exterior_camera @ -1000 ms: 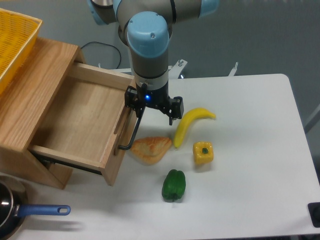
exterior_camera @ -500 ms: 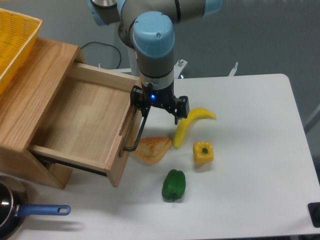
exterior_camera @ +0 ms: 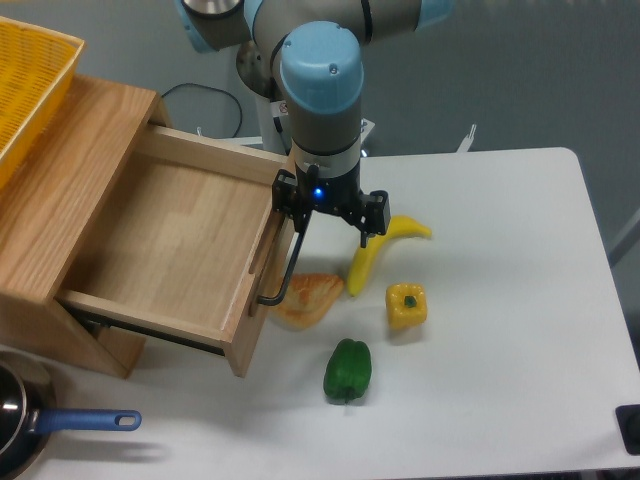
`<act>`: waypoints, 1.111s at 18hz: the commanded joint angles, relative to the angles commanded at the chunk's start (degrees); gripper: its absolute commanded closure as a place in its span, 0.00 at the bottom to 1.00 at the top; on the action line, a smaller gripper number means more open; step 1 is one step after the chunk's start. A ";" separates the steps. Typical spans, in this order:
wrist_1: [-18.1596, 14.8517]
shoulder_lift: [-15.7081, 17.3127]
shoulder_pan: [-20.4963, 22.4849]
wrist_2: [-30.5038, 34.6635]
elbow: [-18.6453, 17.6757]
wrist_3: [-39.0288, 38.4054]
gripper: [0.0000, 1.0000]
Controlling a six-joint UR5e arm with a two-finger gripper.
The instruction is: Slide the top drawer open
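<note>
The top drawer is a shallow light-oak box standing far out of the wooden cabinet, and its inside is empty. Its front panel carries a long black bar handle. My gripper hangs straight down over the upper end of that handle and is open around it. The wrist body with its blue light leaves the fingers in view on either side.
Just right of the drawer front lie a piece of orange pastry, a banana, a yellow pepper and a green pepper. A yellow basket sits on the cabinet. A pan with a blue handle is at the front left.
The gripper has moved right with the handle, and the drawer has slid further out of the cabinet. Its front panel now overlaps the pastry's left edge.
</note>
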 joint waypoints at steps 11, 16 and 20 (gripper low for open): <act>-0.44 1.67 0.44 -0.88 0.00 -0.18 0.00; -0.53 3.25 2.28 -2.11 0.44 0.00 0.00; -0.53 4.04 4.30 -2.02 0.44 3.59 0.00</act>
